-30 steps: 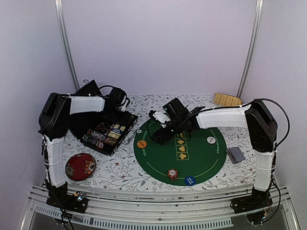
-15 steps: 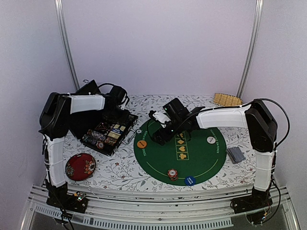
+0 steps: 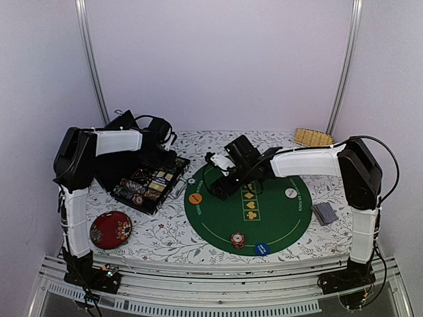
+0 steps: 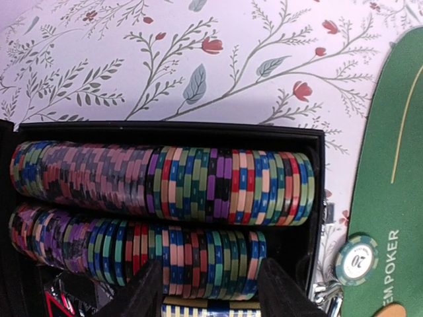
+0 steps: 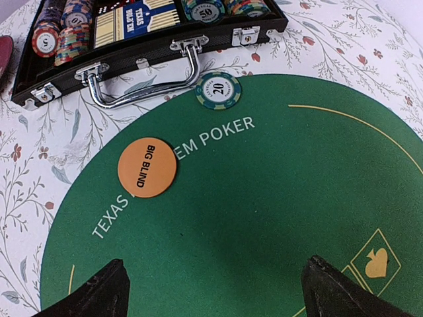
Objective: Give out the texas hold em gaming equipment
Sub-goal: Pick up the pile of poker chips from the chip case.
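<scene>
An open black case (image 3: 173,173) holds rows of striped poker chips (image 4: 165,181) and a boxed card deck (image 5: 135,18). My left gripper (image 3: 155,155) hovers over the case. It is open, with its fingers (image 4: 210,294) either side of the nearer chip row and holding nothing. My right gripper (image 3: 220,187) is open and empty just above the green mat (image 3: 277,214), near the orange "BIG BLIND" disc (image 5: 147,167). A green 20 chip (image 5: 218,90) lies at the mat's edge. A white disc (image 3: 291,193), a blue disc (image 3: 261,249), a red chip stack (image 3: 238,240) and a grey-blue card stack (image 3: 324,212) lie on or by the mat.
A dark red floral dish (image 3: 110,229) sits at the front left. A tan woven piece (image 3: 313,137) lies at the back right. The case's metal handle (image 5: 142,72) points toward the mat. The case lid (image 3: 122,122) stands open behind the case.
My left wrist has shifted slightly back and left over the case. The right arm and the objects have not moved.
</scene>
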Robot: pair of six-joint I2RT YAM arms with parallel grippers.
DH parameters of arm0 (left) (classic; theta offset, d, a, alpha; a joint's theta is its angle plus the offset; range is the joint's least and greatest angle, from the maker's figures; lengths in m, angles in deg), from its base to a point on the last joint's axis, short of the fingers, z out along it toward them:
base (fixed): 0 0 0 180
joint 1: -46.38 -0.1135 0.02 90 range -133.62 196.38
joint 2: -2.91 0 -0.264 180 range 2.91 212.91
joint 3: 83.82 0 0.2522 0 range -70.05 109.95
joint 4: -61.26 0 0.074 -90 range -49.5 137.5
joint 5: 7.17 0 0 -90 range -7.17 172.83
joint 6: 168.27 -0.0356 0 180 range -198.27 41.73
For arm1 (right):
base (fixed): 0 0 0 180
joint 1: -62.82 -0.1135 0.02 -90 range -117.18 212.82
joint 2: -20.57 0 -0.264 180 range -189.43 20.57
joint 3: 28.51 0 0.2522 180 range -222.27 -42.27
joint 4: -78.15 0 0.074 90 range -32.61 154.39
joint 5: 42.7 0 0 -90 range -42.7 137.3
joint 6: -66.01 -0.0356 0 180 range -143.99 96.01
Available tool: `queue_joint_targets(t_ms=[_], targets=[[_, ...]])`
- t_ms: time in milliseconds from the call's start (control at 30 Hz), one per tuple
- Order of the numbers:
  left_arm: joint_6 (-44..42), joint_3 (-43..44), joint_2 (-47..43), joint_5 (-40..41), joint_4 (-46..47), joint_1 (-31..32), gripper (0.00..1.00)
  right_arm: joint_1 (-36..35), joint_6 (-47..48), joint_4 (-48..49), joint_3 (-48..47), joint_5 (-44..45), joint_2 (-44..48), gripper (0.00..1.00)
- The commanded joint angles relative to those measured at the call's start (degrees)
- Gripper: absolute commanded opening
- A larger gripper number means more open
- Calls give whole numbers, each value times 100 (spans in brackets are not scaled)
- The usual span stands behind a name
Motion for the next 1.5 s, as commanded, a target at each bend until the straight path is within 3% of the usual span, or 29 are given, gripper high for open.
queue_joint_targets(t_ms=[0, 133, 233, 433, 667, 800, 1100, 1267, 1467], targets=[[-142, -129, 336, -159, -244, -21, 53, 34, 14, -76, 42, -92, 162, 92], [-128, -155, 403, -588, -253, -43, 60, 33, 22, -83, 42, -77, 185, 92], [-144, -111, 484, -458, -366, -41, 64, 34, 22, -92, 51, -82, 188, 92], [-193, 20, 595, 502, -726, -84, 59, 33, 31, -100, 51, -91, 182, 92], [-93, -43, 558, 526, -873, -298, 46, 35, 32, -100, 51, -84, 194, 93], [-83, -91, 483, 198, -867, -369, 48, 31, 40, -113, 59, -73, 192, 93], [-47, -174, 436, 467, -991, -382, 53, 37, 25, -124, 82, -78, 197, 93], [-197, -341, 167, -175, -631, -279, 52, 33, 18, -117, 89, -91, 195, 93], [-123, -300, -96, -63, -480, -219, 58, 34, -2, -140, 103, -109, 192, 93]])
